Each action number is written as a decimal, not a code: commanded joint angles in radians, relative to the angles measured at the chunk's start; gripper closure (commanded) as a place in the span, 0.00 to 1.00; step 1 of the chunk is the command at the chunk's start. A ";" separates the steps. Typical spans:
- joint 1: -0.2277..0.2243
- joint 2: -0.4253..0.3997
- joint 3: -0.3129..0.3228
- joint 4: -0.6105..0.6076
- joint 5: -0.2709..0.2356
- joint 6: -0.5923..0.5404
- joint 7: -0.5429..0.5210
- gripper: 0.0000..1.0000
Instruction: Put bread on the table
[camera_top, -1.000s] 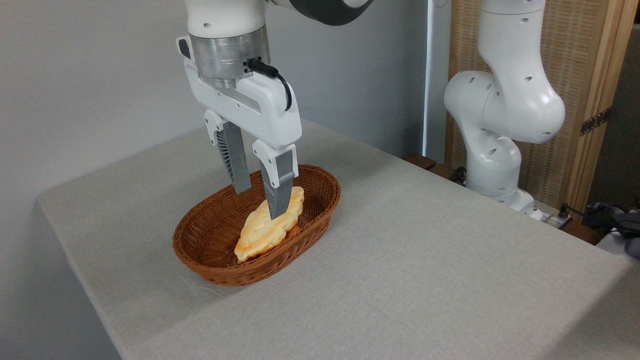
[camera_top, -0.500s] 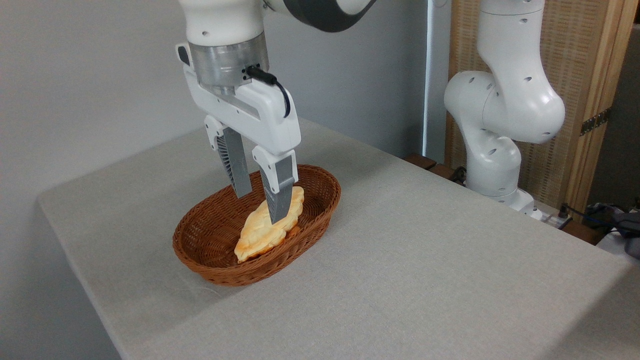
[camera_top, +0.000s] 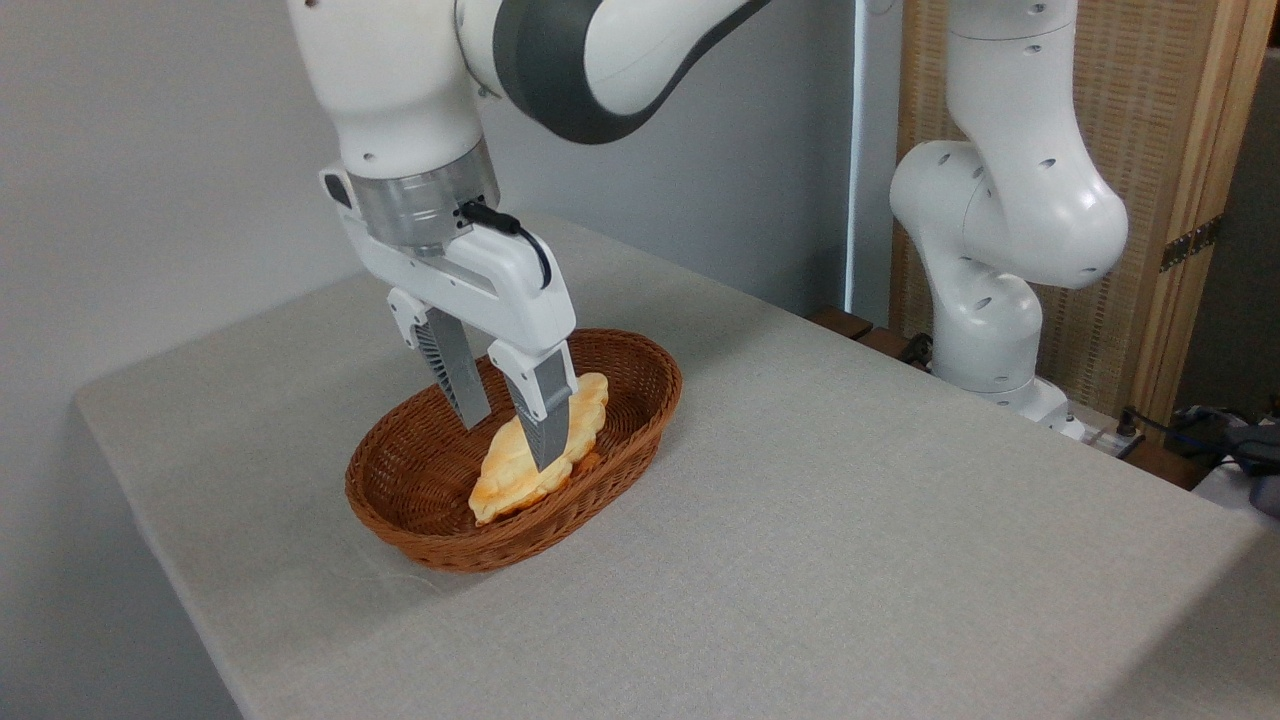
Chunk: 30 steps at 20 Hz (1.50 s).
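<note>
Now | pincer (camera_top: 508, 442) open, straddling bread (camera_top: 530, 460) in basket (camera_top: 430, 520) | grasping nothing | no writing legible

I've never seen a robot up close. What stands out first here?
A big white arm reaches down, its gripper with two grey fingers open over a golden bread. The bread lies in a brown wicker basket on the left part of a grey cloth table.

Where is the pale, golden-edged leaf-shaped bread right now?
The pale, golden-edged leaf-shaped bread lies inside the brown oval wicker basket, left of centre on the grey cloth-covered table, with the gripper fingers straddling it.
</note>
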<state>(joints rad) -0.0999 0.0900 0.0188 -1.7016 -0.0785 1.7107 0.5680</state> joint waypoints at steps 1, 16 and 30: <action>-0.018 0.019 0.004 0.008 -0.001 -0.023 -0.094 0.00; -0.023 0.082 -0.049 0.002 0.008 -0.025 -0.214 0.00; -0.023 0.086 -0.049 0.003 0.009 -0.034 -0.195 0.55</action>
<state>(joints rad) -0.1218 0.1816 -0.0288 -1.7042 -0.0781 1.7049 0.3728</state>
